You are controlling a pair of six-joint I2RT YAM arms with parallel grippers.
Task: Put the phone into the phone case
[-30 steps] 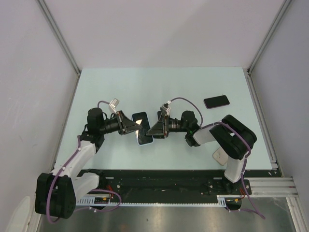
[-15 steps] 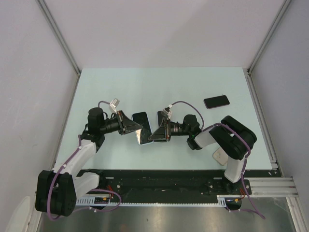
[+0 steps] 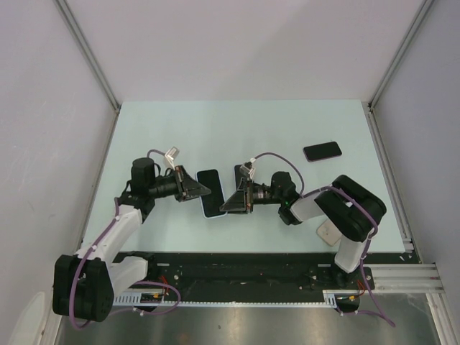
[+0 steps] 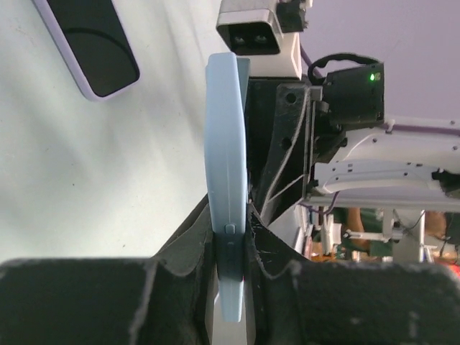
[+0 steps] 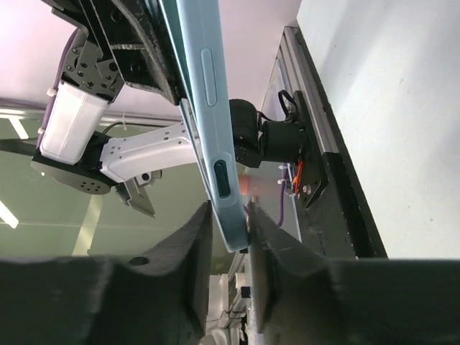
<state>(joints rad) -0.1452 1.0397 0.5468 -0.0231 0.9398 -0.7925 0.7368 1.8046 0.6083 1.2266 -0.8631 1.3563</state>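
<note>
A light-blue phone case hangs above the table between the two arms. A dark phone screen fills its upward face in the top view. My left gripper is shut on the case's left end; in the left wrist view the case stands edge-on between the fingers of that gripper. My right gripper is slightly open around the opposite end. In the right wrist view the case's corner sits between the pads of the right gripper.
A dark phone with a lilac rim lies flat near the middle of the table, and it also shows in the left wrist view. A white flat object lies by the right arm's base. The pale table ends at side rails.
My right gripper stayed at the case's end and its jaws narrowed around it. The left gripper kept its hold and barely moved.
</note>
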